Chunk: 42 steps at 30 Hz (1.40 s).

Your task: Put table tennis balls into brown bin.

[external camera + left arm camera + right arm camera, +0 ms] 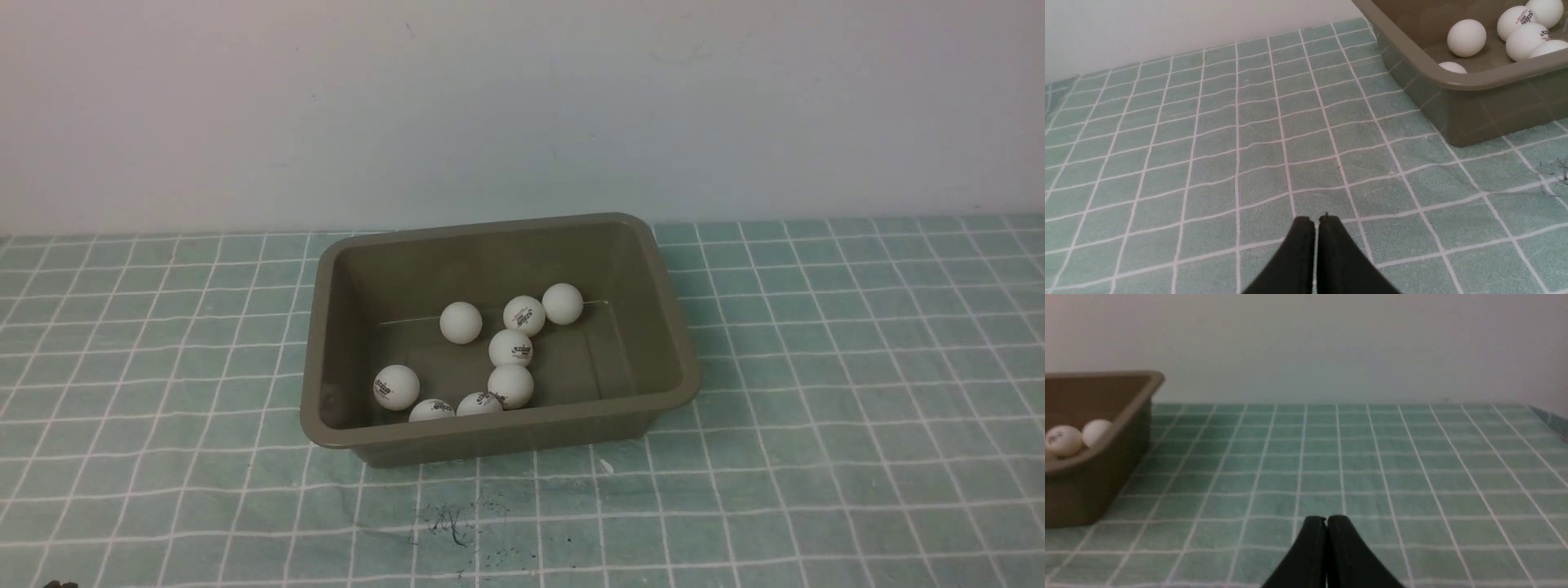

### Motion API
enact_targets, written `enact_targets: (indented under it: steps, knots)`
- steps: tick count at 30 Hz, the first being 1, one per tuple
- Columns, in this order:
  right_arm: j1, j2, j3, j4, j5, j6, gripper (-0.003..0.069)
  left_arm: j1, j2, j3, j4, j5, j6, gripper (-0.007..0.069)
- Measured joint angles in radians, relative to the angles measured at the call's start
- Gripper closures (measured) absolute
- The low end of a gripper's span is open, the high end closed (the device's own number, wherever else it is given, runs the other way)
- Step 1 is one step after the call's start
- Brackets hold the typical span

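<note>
Front view: eight table tennis balls point(511, 349) inside brown bin point(678, 343) on tabletop point(857, 425). Left tool point(1316, 221) pressed together, empty; right tool point(1326, 520) likewise, both clear of bin.

An olive-brown bin point(500, 425) holds white balls point(461, 322), several printed with a small dark and red logo. The worktop point(857, 408) is covered in pale green cloth with a grid of thin white lines, marked by one dark scribbled stain point(447, 523). Behind is a plain off-white wall point(522, 106). Both hands are black: left hand point(1316, 222), right hand point(1326, 521).
</note>
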State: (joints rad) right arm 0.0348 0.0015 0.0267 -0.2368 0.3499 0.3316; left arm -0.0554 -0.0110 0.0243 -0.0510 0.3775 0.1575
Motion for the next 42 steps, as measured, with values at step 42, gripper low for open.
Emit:
enact_targets:
  steps: [42]
  knots:
    - [-0.005, -0.013, -0.003, 0.006, 0.027, 0.023, 0.0672, 0.0, 0.0, 0.0, -0.001, 0.0, 0.001, 0.0629]
